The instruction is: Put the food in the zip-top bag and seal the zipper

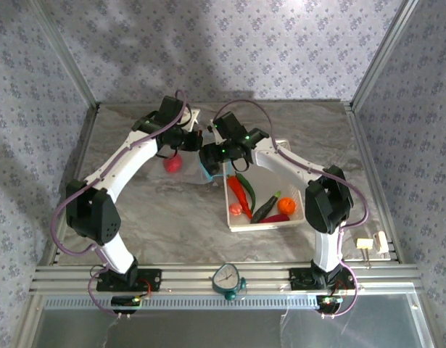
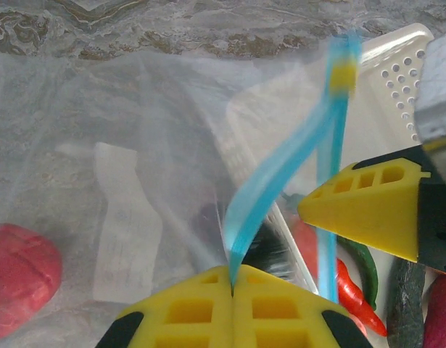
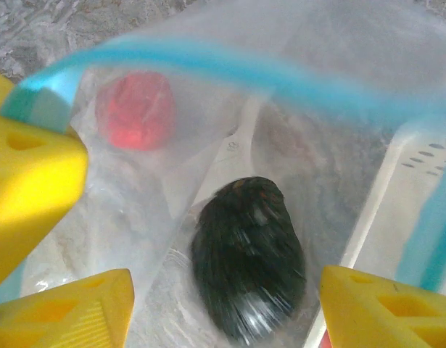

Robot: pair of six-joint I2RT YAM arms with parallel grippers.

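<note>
Much of the clear zip-top bag (image 2: 157, 145) is hard to read at centre frame in the overhead view, where both arms crowd over it on the marbled counter (image 1: 150, 210). Its walls show best from the wrists, as a milky film that softens whatever lies behind. The left end effector (image 2: 232, 290), at the bottom edge of its own camera's frame, is clenched on the light-blue zipper (image 2: 281, 167). The strip emerges from the seam between its two yellow fingers and runs, blurred, from lower centre up to the upper right. From the right wrist the same strip arcs across the top of the frame, from upper left towards the right edge. The right end effector (image 3: 228, 290) stands released, its fingers wide apart at the lower corners and cut off by the frame. Between them lies a dark toy food (image 3: 248, 268), ovoid and smeared by blur, apparently inside the bag, its long axis running roughly top to bottom of the frame with a slight lean to the right. A red toy food (image 3: 135, 109) sits at upper left, seen through plastic; whether it is inside the bag cannot be told. The white basket (image 2: 400, 69), just right of the bag, holds a red chili (image 1: 239, 194) and an orange piece (image 1: 286, 205) among others.
</note>
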